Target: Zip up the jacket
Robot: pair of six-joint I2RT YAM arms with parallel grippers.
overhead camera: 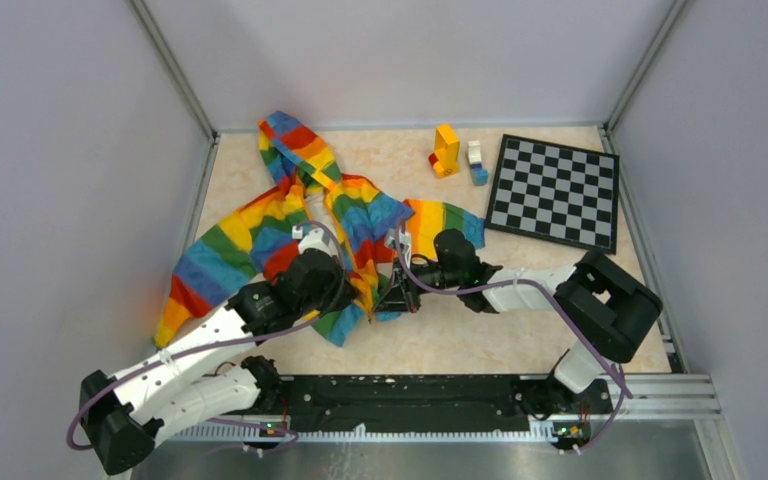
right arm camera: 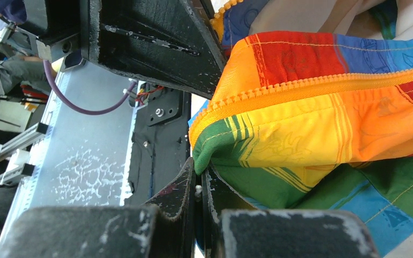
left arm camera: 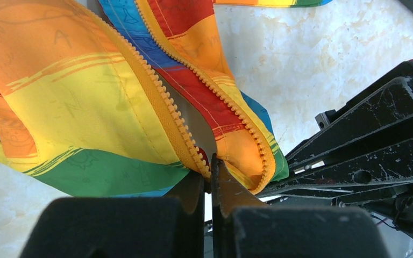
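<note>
Item 1. Small hooded fabric jacket (overhead camera: 250,225) with rainbow stripes in red, orange, yellow, green and blue. It lies spread on the left-centre of the table, hood toward the far wall and sleeves out to either side. Its lower hem is bunched at the near side, where both arms meet it.

Item 2. Orange zipper (left arm camera: 161,102) on the jacket front. The two rows of teeth stand apart for most of their length and converge at the lower end.

Item 3. Left gripper (left arm camera: 211,169), black. Its fingers are pressed together, pinching the jacket at the lower end of the zipper.

Item 4. Right gripper (right arm camera: 199,174), black. Its fingers are closed on a green corner of the jacket hem, just beside the left gripper.

Item 5. Beige marbled table (overhead camera: 520,290), walled in grey on three sides.

Item 6. Black-and-white chequered board (overhead camera: 555,190), flat at the far right of the table, close to the jacket's sleeve.

Item 7. Yellow-and-orange stacked toy block (overhead camera: 446,148), with a smaller white-and-blue toy block (overhead camera: 476,162) just beside it. Both stand between the hood and the board.
</note>
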